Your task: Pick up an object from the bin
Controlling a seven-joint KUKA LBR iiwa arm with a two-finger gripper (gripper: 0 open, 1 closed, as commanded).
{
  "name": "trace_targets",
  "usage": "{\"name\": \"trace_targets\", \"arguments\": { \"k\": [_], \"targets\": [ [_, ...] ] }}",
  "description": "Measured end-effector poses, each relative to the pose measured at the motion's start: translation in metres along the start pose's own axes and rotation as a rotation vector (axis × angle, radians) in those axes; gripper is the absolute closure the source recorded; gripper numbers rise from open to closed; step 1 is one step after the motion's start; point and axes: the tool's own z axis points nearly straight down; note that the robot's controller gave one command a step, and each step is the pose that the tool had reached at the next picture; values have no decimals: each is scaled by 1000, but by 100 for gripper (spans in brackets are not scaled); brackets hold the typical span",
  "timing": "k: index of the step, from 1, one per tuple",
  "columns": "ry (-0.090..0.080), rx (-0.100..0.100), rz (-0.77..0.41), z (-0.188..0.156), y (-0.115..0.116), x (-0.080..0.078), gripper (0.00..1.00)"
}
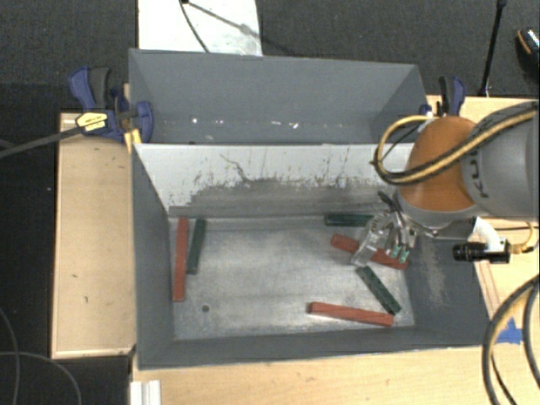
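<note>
In the grey bin (156, 251), the arm's hand (386, 245) hangs low over the right side of the floor. It is directly above a short red stick (343, 244) that lies slantwise there with its left end poking clear. From this angle I cannot tell whether the hand is released or clenched, or whether it has the stick at all. A dark green stick (378, 288) lies just in front, its upper end close to or touching the red one, and a second green stick (347, 219) rests along the back wall nearby. A longer red stick (351, 313) lies flat near the front edge. A left-hand red stick (180, 260) and its green neighbour (196, 245) sit close together by the left wall. To do this step well, I judge I should bring the hand square across the short red stick's narrow width, near its middle rather than an end, so it does not pivot loose. I would press down close to the floor to catch so thin a piece, stay clear of the dark green stick, then lift straight up, away from the sloping right wall.
</note>
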Motion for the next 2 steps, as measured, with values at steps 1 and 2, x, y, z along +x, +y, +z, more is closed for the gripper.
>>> {"name": "trace_targets", "arguments": {
  "k": [1,2],
  "targets": [
    [0,0,0,0,0,0,100],
    [-4,-3,-2,-120,-19,80,100]
  ]
}}
